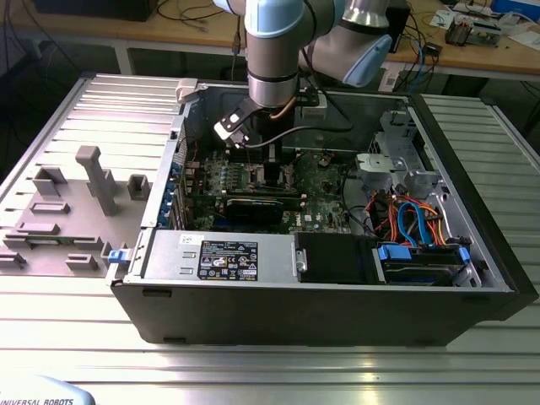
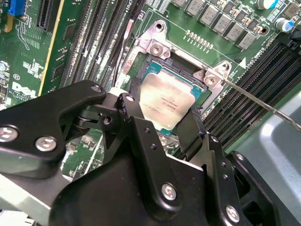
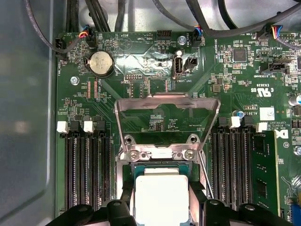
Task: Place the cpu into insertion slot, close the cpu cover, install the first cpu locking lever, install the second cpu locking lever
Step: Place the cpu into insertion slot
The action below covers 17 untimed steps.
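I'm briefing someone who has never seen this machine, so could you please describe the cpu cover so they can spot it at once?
Inside the open computer case, find the green motherboard and the cpu between two banks of black slots. The cpu cover is hinged open just beside it: the only thin silver frame, with green board showing through its window.

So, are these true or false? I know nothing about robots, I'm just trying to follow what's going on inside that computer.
1. The silver chip sits at the square socket, right below the tool. True.
2. The metal cover frame is shut over the chip. False: it is swung open, clear of the chip.
3. The circuit board is blue. False: it is green.
4. The computer case lies on its side with its inside open to view. True.
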Available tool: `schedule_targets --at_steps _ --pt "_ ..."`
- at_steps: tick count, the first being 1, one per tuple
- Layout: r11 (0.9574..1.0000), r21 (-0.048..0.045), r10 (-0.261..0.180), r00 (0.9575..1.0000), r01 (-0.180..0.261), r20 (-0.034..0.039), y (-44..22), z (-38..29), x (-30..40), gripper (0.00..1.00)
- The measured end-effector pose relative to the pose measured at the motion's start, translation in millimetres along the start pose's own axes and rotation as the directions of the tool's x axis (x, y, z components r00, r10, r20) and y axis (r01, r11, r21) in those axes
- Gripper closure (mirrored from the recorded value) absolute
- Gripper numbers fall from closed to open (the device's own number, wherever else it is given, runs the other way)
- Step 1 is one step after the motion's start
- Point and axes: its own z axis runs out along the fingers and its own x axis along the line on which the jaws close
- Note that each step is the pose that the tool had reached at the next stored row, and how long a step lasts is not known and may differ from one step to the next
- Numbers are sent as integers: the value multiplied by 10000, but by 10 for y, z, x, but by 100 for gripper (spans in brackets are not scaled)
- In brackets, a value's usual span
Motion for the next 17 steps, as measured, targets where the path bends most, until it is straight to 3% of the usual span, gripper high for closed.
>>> schedule_targets --at_steps 4,5,9,14,17 --pt "10000 -13 -1 10000 1 -12 3 6 3 45" --pt "10000 -4 0 10000 0 -2 1 3 2 38" --pt "10000 -1 0 10000 0 5 1 -3 1 38" --pt "10000 58 -2 10000 2 7 7 -96 -2 38" --pt "9999 163 -4 10000 4 8 16 -190 -4 38"
